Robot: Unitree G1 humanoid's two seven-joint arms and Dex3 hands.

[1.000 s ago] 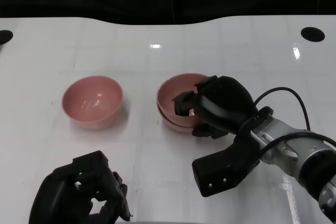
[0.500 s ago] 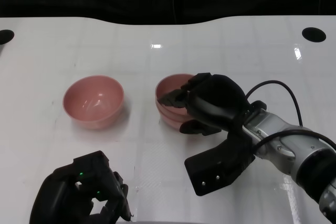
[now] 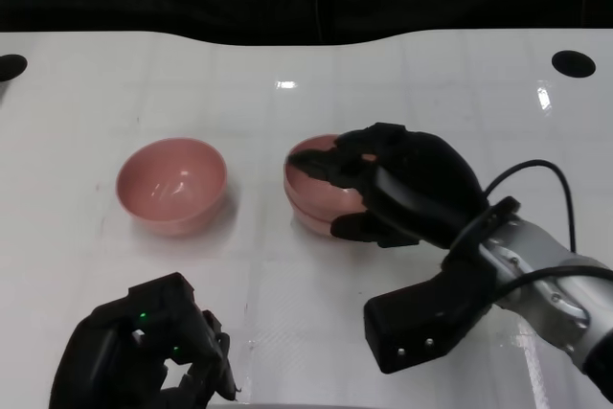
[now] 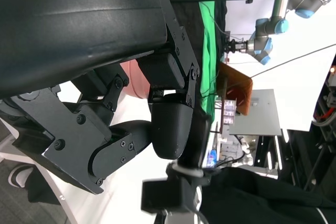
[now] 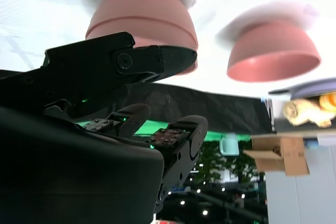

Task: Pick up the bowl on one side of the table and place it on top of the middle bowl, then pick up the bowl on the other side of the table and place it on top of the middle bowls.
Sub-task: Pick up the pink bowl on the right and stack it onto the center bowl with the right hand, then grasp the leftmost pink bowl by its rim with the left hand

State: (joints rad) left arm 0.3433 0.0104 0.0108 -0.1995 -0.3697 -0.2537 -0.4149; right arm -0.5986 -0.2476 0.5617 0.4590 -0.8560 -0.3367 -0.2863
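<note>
The left hand [image 3: 144, 356] rests at the near edge of the table [image 3: 402, 74], fingers curled inward with nothing in them; its wrist view shows the same curled fingers [image 4: 168, 124] and only a sliver of pink past them. To its right, and also near, lies the right forearm [image 3: 546, 280], with a black block on its underside. From there the right hand [image 3: 402, 189] reaches forward and leftward to the stack [image 3: 321, 193], two pink bowls nested one in the other, the top one's rim standing just above the lower one's. Its upper fingers [image 3: 335, 162] drape over the stack's rim and dip into the top bowl, while another lies against the stack's near outer wall, so the hand sits open around the stack at its near right side. The right wrist view shows the stack [image 5: 142, 22] just past the fingers [image 5: 131, 59], with the seam between the two bowls visible as a line around the wall. The lone bowl [image 3: 172, 184] sits upright, apart from the stack, ahead of the left hand and well to the left of the right one; it shows in the right wrist view [image 5: 273, 51] too. Farthest off, dark round holes [image 3: 573, 62] mark the table's far corners.
</note>
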